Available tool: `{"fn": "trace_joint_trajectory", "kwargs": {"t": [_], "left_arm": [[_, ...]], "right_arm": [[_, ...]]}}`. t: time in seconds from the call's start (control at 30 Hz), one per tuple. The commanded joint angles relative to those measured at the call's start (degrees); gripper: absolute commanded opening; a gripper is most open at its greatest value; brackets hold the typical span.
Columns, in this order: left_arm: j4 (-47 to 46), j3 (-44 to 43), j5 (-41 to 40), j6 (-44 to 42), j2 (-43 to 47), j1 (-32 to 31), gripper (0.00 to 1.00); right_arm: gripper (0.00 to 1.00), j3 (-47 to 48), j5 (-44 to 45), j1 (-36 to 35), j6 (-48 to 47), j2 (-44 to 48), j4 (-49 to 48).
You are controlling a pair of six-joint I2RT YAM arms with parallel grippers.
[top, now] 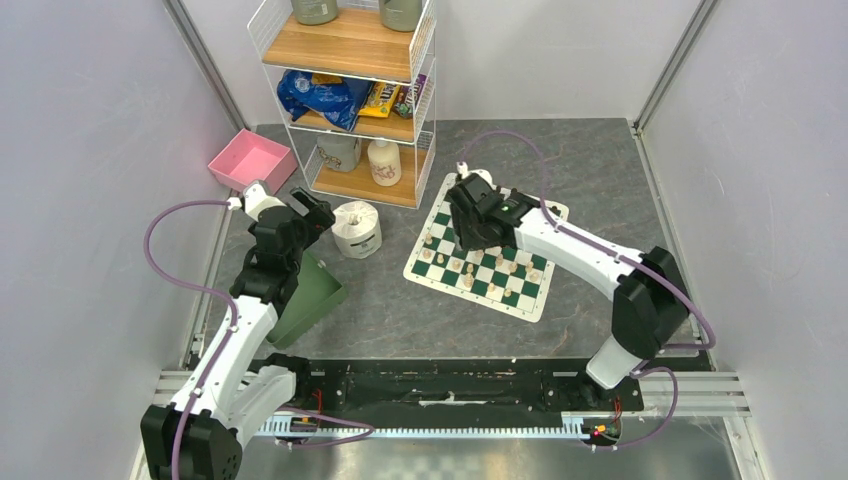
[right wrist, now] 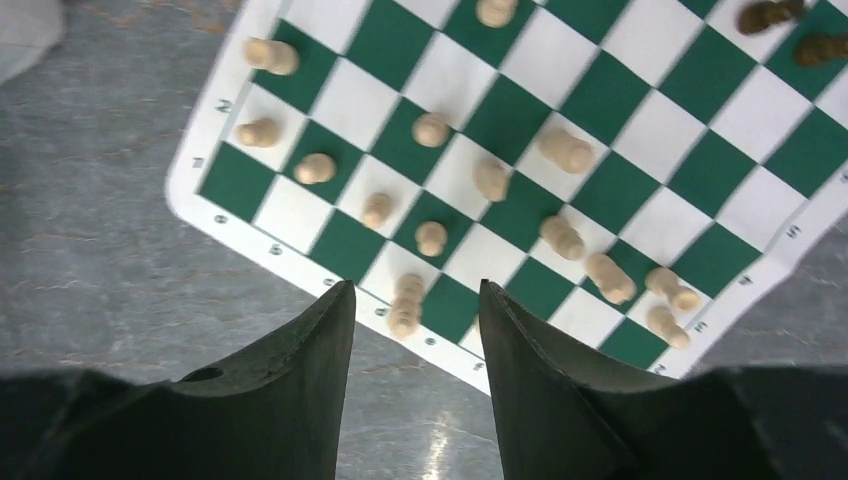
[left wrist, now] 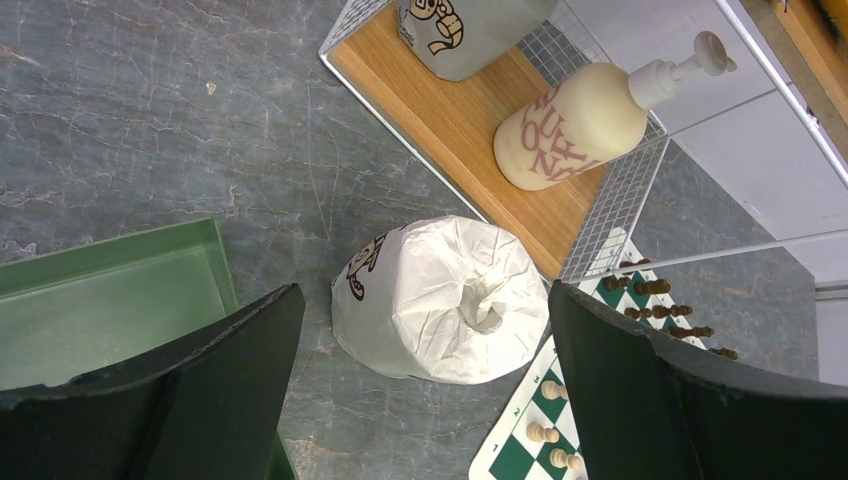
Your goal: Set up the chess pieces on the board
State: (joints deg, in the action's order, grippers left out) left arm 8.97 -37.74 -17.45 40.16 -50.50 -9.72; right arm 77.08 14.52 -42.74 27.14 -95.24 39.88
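Well out from the arm bases, the left hand (left wrist: 425, 293) hangs with its fingers spread wide and nothing between them. It sits over the green bin (left wrist: 110, 300), and the part of the bin's floor that shows holds no pieces.

At 3 o'clock from there, the right hand (right wrist: 415, 290) hovers over the board (right wrist: 290, 258), fingers apart and clamped on nothing. One cream piece (right wrist: 406, 308) stands at the board's edge just off its tips.

The step looks like ranking the cream side. The other cream pieces (right wrist: 492, 178) straggle across several rows, so I judge much remains. The next move calls for lifting clear without knocking that piece, then a narrow grasp among close neighbours.

The dark pieces (right wrist: 765, 15) cluster at the board's far side. The toilet roll (left wrist: 430, 330) stands at 9 o'clock of the board. Farther off at 11 o'clock, the pink bin (top: 250, 160) looks bare inside. The shelf rack (top: 350, 45) holds bottles and snack bags.
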Motion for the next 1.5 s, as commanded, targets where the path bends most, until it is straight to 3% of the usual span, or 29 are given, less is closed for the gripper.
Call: {"fn": "trace_joint_trajectory", "kwargs": {"t": [0.0,0.27,0.57,0.8,1.47], "left_arm": [[-0.82,-0.72,0.49,-0.74,0.60,0.31,1.00],[-0.62,-1.03,0.26,-0.88,0.40,0.39,1.00],[-0.37,-0.80,0.23,-0.86,0.79,0.40,1.00],[-0.36,-0.23,0.22,-0.70,1.15,0.40,1.00],[-0.53,0.07,0.14,-0.60,0.95,0.49,1.00]], "right_arm": [[0.56,-5.42,2.86,3.58,2.26,4.02,0.62],[0.56,-15.74,2.41,12.22,4.78,13.29,0.90],[0.52,-22.15,-2.11,24.01,5.97,17.02,0.75],[0.47,-23.54,-6.76,24.55,4.83,14.91,-0.66],[0.37,-24.69,-4.89,24.56,3.80,7.65,-4.02]]}}
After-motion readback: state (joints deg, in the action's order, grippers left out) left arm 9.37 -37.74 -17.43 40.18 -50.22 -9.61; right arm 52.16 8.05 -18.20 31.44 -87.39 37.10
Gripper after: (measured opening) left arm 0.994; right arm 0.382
